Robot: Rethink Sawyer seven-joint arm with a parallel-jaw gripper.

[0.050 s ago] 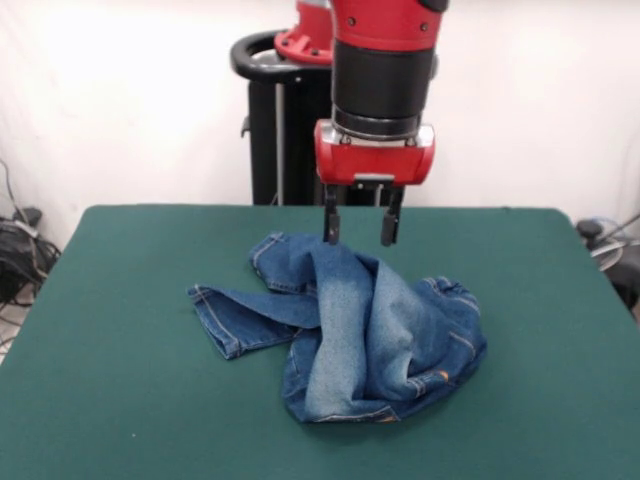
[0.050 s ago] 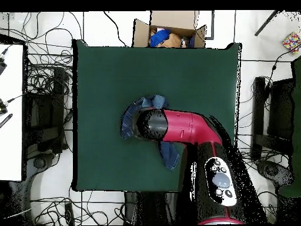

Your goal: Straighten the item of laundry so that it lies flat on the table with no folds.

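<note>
Gripper: the gripper (image 1: 361, 228) hangs with fingers spread apart, holding nothing, tips just above the jeans' far edge.
Jeans: the jeans (image 1: 350, 330) lie crumpled and folded over near the middle of the counter (image 1: 110, 400), one leg sticking out sideways.
Arm: in the overhead view it covers most of the jeans.

I'm watching thru 2 cams. Front cam is sitting across the table (image 1: 120, 400), low-ish & fairly close, facing the arm (image 1: 385, 70) & the white wall behind it; the table is filling most of the pic & running off the bottom edge. Overhead cam is hanging well above, looking straight down, far enough to be taking in the whole table (image 2: 106, 76) plus floor, cables & a cardboard box (image 2: 170, 29) past the far edge. Both are sharing the green top, the arm (image 2: 182, 126) & the jeans (image 1: 370, 335) mid-table (image 2: 132, 115), w/ the overhead turned half round vs. the front.
</note>
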